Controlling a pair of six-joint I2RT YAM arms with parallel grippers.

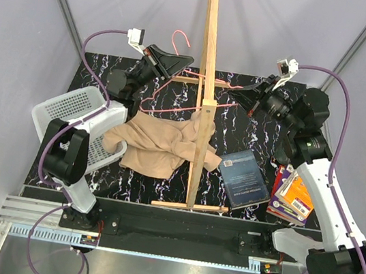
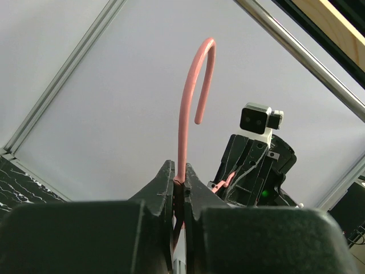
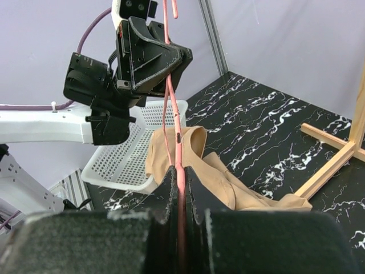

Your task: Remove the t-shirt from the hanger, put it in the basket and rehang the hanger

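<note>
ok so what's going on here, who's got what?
Both arms hold the pink hanger up in the air. The left fingers are shut on its neck just below the hook, and the right fingers are shut on the wire further along. The t-shirt lies crumpled on the table beside the wooden stand. It looks mostly off the hanger, but I can't tell whether it is fully clear of the wire.

Black marble-look table (image 1: 254,120): white mesh basket (image 1: 70,110) at L edge, tan t-shirt (image 1: 157,148) crumpled mid-table, up against it. Base of wooden stand (image 1: 190,206) just by the shirt. Blue book (image 1: 244,179) R of that, book stack (image 1: 293,195) at R edge.
</note>
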